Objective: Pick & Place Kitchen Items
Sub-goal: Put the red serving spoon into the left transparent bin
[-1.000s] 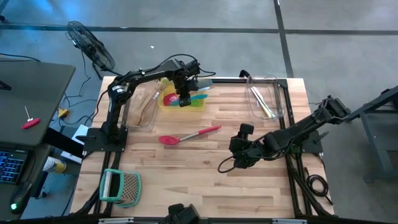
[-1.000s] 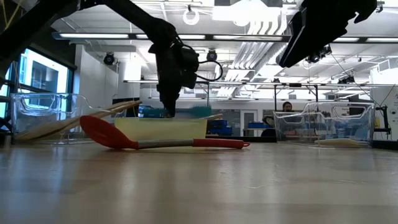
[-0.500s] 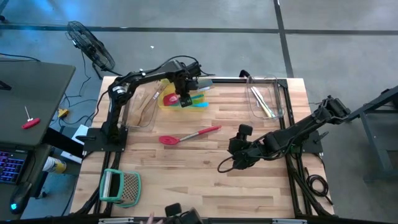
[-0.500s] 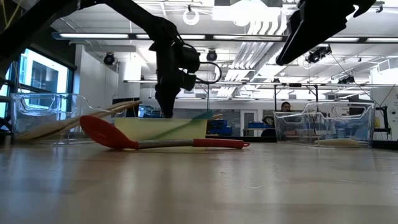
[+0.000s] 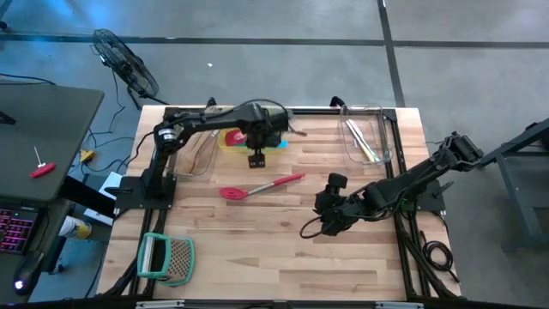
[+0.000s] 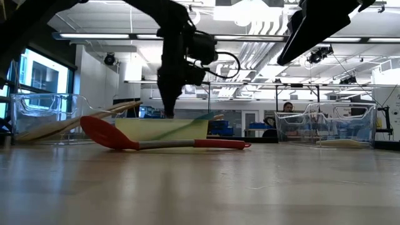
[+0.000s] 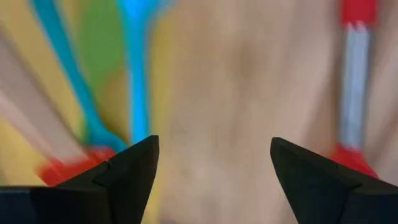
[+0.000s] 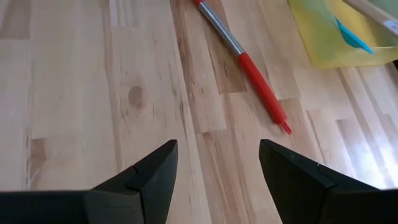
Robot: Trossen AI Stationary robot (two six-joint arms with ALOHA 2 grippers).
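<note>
Red spoon point(image 5: 257, 186) lay loose on the bare wood near the middle of the table point(image 5: 283, 249), head to the left, handle angled right and far; also seen lying flat in front of the yellow bin point(image 6: 161, 129) in the low view. Left gripper point(image 5: 256, 159) hung over the near edge of the yellow bin, just far of the spoon, fingers spread apart with nothing between them. Blue utensil point(image 7: 135, 68) and a teal one point(image 7: 68, 68) rested in the bin. Right gripper point(image 5: 324, 225) waited well above the table, right of the spoon, fingers parted and empty. Clear tub point(image 5: 364, 137) at far right held pale utensils.
</note>
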